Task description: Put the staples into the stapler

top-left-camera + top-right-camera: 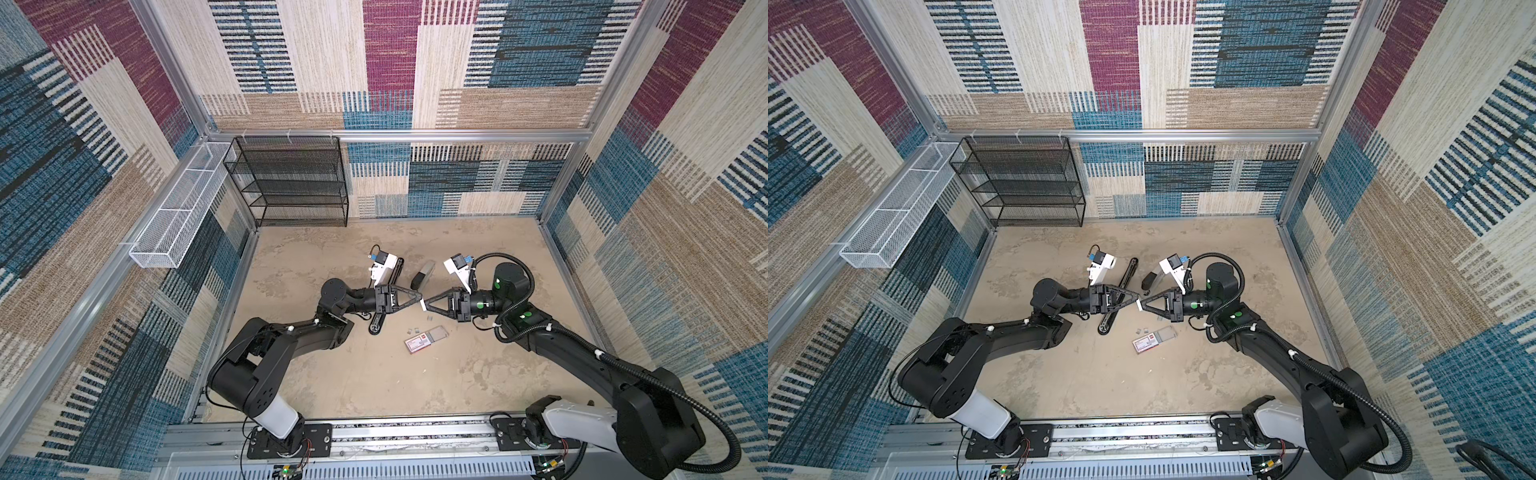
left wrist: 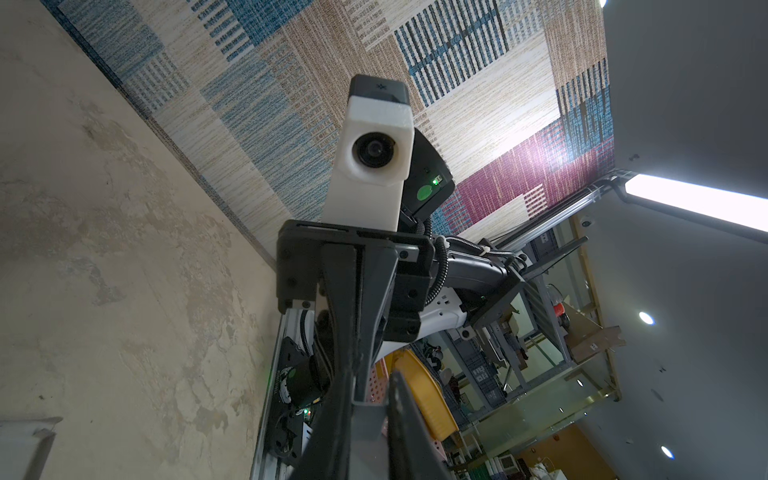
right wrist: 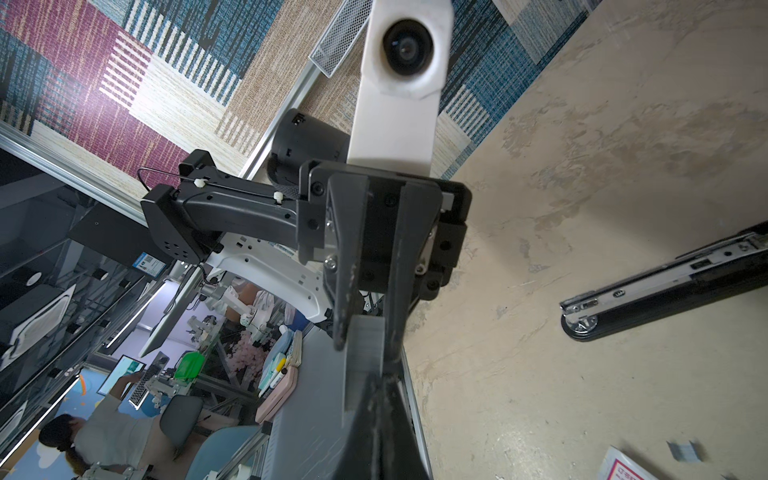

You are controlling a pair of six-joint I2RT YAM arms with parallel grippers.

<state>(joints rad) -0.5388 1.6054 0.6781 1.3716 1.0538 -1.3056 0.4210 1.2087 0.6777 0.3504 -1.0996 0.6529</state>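
Right claw [image 1: 425, 306] pinches the staples [image 3: 362, 349]; left claw [image 1: 419, 299] hugs them, grip unclear. Squeeze firmly before right lets go.

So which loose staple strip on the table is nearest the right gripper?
The lone strip by the right gripper; the other two strips lie together by the red-and-white box.

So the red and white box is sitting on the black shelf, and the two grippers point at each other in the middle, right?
Not quite. The red and white box is not on the black shelf; it lies on the table, as both top views show. The left gripper and right gripper do point at each other in the middle.
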